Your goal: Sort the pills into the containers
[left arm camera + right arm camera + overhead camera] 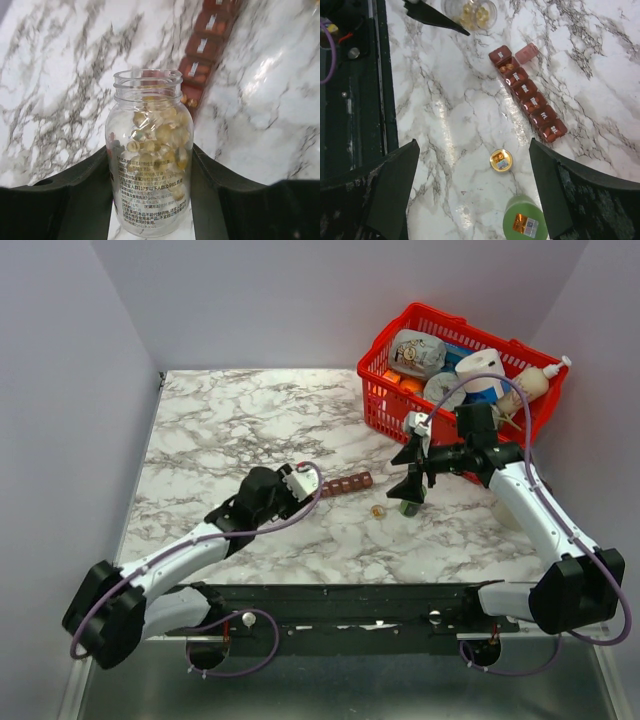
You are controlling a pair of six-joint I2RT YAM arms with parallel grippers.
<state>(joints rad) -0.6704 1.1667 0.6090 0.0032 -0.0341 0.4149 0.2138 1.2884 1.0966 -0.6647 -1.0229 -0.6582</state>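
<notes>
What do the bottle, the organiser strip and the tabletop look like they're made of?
The bottle looks clear and glossy, plastic or glass; the pills show through its wall. The organiser strip looks like translucent red-brown plastic, with shiny lids. The tabletop is marble-patterned and polished, reflecting light; real stone or laminate, I cannot tell.

Soft, even light from overhead fills the top view, bright across the marble table (220, 420), and the shadows are faint and soft-edged. In the left wrist view the clear bottle (150, 150) is fairly sharp, while the pill organiser (202, 55) beyond it smears out of focus towards the far edge, and a white patch of glare sits on the marble to the right. The right wrist view is crisp, with a pale glare streak on the stone left of the organiser.
</notes>
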